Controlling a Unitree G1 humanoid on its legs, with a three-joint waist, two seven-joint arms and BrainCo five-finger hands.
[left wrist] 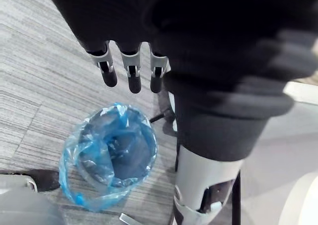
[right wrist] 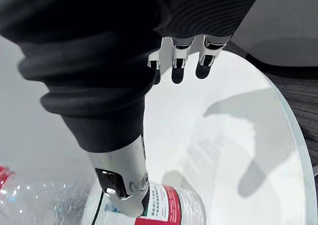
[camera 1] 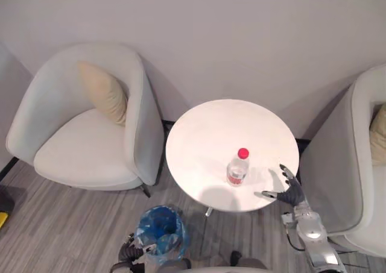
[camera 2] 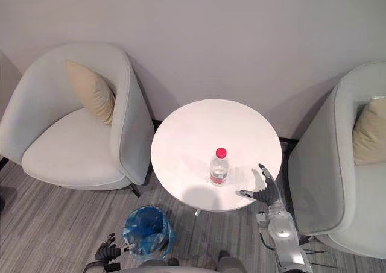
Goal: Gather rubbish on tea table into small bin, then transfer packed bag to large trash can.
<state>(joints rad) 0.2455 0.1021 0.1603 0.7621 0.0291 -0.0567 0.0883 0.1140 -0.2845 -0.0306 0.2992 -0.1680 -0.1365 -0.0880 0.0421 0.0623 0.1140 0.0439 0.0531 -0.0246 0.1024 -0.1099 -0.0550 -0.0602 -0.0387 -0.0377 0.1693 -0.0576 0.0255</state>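
A clear plastic bottle (camera 1: 237, 169) with a red cap stands upright on the round white tea table (camera 1: 205, 134), toward its front middle. My right hand (camera 1: 291, 191) hovers open at the table's front right edge, a short way right of the bottle, thumb spread toward it. In the right wrist view the bottle (right wrist: 169, 205) lies just past the thumb, untouched. A small bin lined with a blue bag (camera 1: 160, 231) stands on the floor below the table's front left. My left hand (camera 2: 107, 252) hangs beside the bin; the left wrist view shows its fingers (left wrist: 130, 72) straight above the bag (left wrist: 107, 155).
A pale armchair (camera 1: 84, 128) with a beige cushion stands left of the table, and a second armchair (camera 1: 356, 164) stands close on the right. A plain wall runs behind. Grey wood-look floor (camera 1: 60, 225) lies in front.
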